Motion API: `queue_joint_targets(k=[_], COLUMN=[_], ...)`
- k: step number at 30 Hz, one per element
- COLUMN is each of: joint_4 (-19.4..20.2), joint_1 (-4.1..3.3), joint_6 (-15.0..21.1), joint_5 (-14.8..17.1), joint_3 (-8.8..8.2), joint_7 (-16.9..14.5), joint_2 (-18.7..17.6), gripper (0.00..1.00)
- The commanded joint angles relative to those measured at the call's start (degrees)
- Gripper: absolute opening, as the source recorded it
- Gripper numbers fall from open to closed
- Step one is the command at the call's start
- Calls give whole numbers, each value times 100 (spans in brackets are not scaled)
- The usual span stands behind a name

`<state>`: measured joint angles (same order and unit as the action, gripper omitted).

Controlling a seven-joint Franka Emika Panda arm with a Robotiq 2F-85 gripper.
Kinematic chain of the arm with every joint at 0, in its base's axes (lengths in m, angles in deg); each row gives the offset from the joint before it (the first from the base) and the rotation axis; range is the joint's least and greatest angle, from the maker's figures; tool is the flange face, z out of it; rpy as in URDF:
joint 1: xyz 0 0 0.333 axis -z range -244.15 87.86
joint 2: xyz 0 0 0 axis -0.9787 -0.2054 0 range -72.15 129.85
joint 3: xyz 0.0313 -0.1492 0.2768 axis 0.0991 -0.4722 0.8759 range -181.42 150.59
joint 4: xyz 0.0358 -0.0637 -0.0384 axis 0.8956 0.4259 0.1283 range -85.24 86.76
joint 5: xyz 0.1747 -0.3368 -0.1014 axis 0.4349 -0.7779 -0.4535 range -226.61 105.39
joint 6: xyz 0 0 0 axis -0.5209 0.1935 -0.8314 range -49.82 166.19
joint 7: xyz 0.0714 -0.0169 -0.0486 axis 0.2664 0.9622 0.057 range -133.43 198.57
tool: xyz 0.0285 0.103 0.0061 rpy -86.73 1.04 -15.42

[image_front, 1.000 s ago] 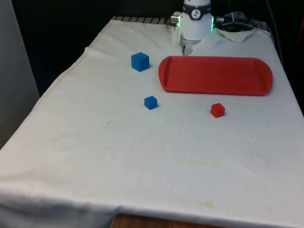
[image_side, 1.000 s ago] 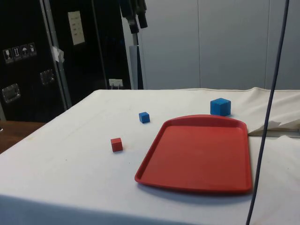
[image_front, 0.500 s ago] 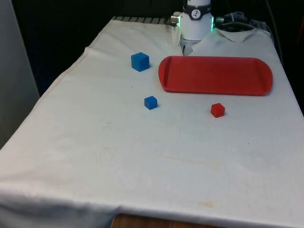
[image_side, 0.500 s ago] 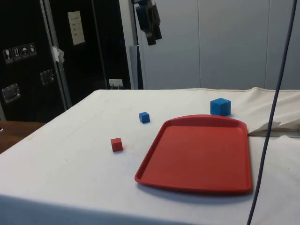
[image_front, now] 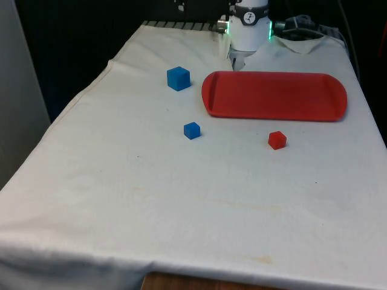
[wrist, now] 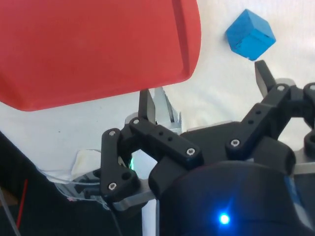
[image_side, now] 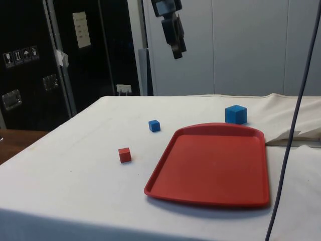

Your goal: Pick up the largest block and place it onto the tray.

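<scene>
Largest block (wrist: 249,35) apparently beyond parted jaws

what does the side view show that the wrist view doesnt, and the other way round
Side view: the small blue block and the red block on the cloth, with dark cabinets behind. Wrist view: the claw open, nothing between its fingers. Both: the red tray, bare, the largest blue block on the cloth beside it, and the claw up above the table.
</scene>
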<state>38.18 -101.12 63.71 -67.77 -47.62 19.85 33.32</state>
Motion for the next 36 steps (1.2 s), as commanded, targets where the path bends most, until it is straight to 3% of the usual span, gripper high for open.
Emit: queue_joint_targets(k=[1,18,22,27,36], joint_4=[80,550,647,659,825], joint_1=[11,34,52,40,74], joint_6=[86,447,693,733,1026], joint_5=[-74,-166,-189,-160,-212], joint_3=[-11,-246,-344,-407,-665], joint_7=[6,23,86,80,6], joint_2=[29,-103,-264,-384,-584], gripper=[100,100,100,100,100])
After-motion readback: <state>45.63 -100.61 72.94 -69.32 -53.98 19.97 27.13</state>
